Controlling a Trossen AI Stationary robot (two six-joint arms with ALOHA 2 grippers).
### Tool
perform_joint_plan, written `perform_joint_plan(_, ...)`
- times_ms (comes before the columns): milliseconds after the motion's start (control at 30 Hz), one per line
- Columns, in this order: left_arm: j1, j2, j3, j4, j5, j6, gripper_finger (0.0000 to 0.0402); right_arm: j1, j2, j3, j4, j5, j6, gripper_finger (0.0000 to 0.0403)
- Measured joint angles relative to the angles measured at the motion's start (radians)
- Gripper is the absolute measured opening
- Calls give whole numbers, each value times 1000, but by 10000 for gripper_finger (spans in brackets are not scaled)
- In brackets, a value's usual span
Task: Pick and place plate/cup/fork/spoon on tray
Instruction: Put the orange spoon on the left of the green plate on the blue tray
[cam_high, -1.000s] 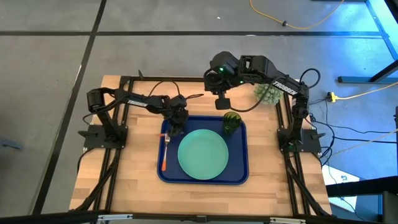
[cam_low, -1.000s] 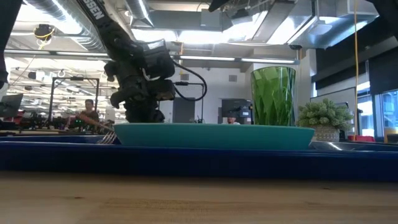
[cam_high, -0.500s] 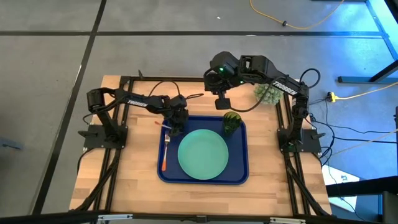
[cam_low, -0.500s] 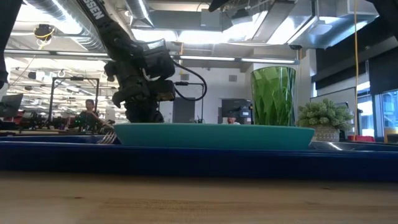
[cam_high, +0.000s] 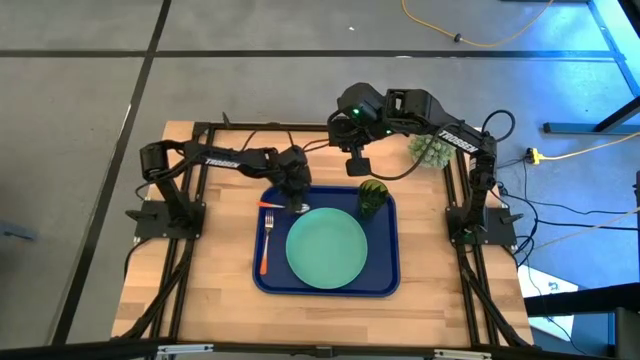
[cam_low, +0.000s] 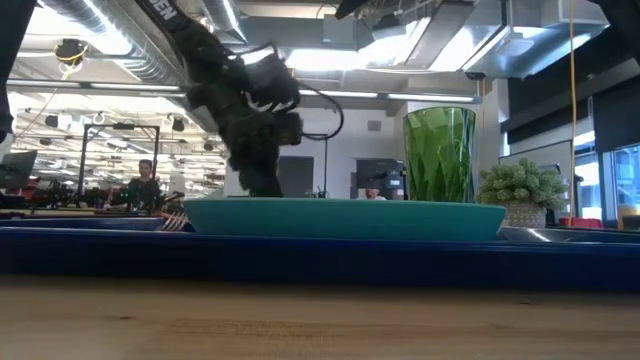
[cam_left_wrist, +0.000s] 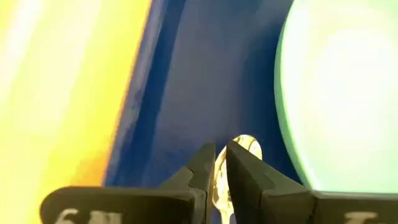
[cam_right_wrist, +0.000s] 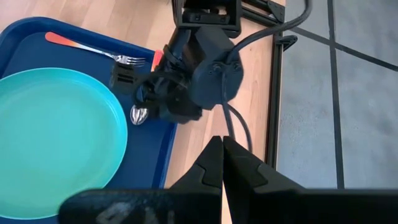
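Observation:
The dark-blue tray (cam_high: 385, 283) holds the mint-green plate (cam_high: 327, 248), the dark-green cup (cam_high: 372, 197) at its far right, and the orange-handled fork (cam_high: 265, 245) along its left side. My left gripper (cam_high: 293, 198) is over the tray's far left corner, shut on the spoon (cam_high: 285, 206). The spoon's bowl (cam_right_wrist: 138, 115) lies close to the plate's rim and its orange handle (cam_high: 268, 204) points toward the table's left. My right gripper (cam_high: 356, 168) is shut and empty, raised above the tray's far edge beside the cup. My left gripper pinches the spoon's metal neck (cam_left_wrist: 219, 180) just behind the bowl between its two fingers. The fingers come from above and lie across the spoon. The bowl (cam_left_wrist: 245, 144) sticks out past the fingertips. Whether the spoon rests on the tray floor I cannot tell.
A spiky pale-green ball plant (cam_high: 430, 150) stands on the table at the far right, outside the tray. Bare wooden table (cam_high: 200, 290) lies left and right of the tray. In the low view the room behind shows a person far off.
My left gripper has moved toward the table's right, along the tray's far edge, and has turned about. The spoon has swung with it: its bowl is now beside the plate's far-left rim and its handle points left. The right arm has kept still.

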Motion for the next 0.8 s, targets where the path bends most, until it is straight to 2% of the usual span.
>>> perform_joint_plan(133,-3,0,53,-64,-38,-4,33,0,0,0,0,0,0,5)
perform_joint_plan(300,-2,0,103,-298,-64,14,34,0,0,0,0,0,-16,5)
perform_joint_plan(400,-2,0,104,-383,-86,34,42,0,0,0,1,0,-22,5)
perform_joint_plan(600,-8,0,73,-364,-76,45,64,-9,0,0,1,-1,-24,5)
perform_joint_plan(800,-34,0,70,-320,-76,155,65,-24,0,0,1,-1,-26,5)
